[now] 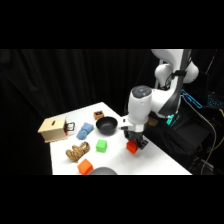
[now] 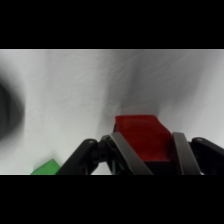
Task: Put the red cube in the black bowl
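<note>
Bracketing red cube [image 2: 141, 136] between fingers [image 2: 182, 152], whether clamped or merely apart undeterminable; risking slip short of black bowl [image 1: 106, 125] if grip shallow.

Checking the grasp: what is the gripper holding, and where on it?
The gripper has the red cube between its fingers, one on each opposite side face.
</note>
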